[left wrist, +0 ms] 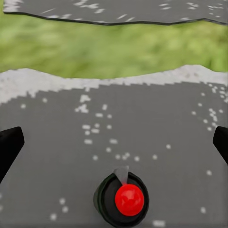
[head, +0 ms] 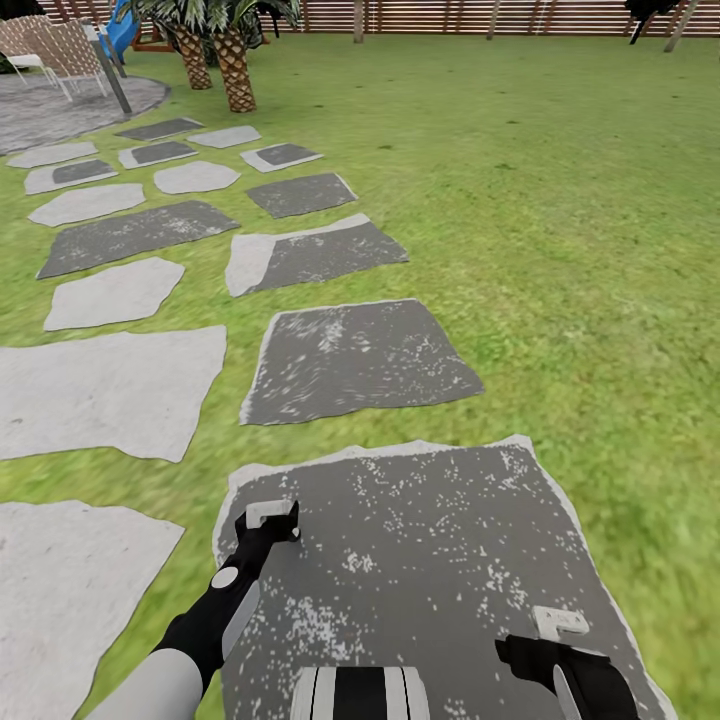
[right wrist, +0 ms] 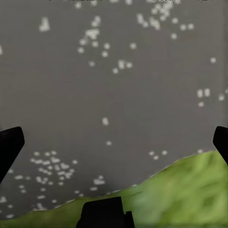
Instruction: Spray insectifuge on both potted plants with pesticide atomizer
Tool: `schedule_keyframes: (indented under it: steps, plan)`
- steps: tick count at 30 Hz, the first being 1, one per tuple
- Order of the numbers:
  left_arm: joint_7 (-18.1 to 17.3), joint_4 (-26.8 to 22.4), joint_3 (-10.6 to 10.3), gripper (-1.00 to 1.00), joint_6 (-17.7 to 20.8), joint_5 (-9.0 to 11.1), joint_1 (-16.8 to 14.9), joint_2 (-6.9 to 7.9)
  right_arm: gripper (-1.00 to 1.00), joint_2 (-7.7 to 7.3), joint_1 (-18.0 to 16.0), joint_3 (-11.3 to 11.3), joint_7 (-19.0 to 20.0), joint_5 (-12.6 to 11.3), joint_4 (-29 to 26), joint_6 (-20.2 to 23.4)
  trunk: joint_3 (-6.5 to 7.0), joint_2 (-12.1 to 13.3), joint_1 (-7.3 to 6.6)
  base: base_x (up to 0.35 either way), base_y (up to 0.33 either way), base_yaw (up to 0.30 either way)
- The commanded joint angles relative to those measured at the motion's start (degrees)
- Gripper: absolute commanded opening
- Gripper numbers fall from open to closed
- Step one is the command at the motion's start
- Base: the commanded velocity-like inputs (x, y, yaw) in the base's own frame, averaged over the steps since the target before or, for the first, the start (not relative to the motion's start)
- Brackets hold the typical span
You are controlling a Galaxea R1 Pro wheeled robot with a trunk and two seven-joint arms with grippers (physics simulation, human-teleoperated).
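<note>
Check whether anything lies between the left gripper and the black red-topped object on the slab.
Nothing visible does. The left gripper hangs open over the dark slab, and the black red-topped object stands there with bare stone around it.

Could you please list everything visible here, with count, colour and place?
Grass lawn: one, green, all around the path.
Stone paving slabs: many, grey, dark and pale, running ahead and leftward.
Palm trunks: two, brown, far left.
Slatted wooden fence: one, brown, far edge.
Lattice chairs: two, pale, far left corner.
Round black object with red dome: one, on the near dark slab.
Left gripper: black, open, over the near slab.
Right gripper: black, open, over the same slab.
</note>
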Motion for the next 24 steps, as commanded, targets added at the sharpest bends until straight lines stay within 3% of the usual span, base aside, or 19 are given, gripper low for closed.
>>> schedule_keyframes:
  steps: [1, 24]
  plan:
    - [0.0, 0.1, 0.0, 1.0, -0.2, 0.5, 0.0, -0.01, 1.0, 0.0, 0.0, 0.0, 0.1, 0.1, -0.2, 0.3, -0.03, 0.0, -0.01, 0.0, 0.0, 0.0]
    - [0.0, 0.0, -0.1, 1.0, -0.2, 0.5, 0.0, -0.01, 1.0, 0.0, 0.0, 0.0, 0.1, 0.1, -1.5, 0.3, -0.98, 0.0, -0.01, 0.0, 0.0, 0.0]
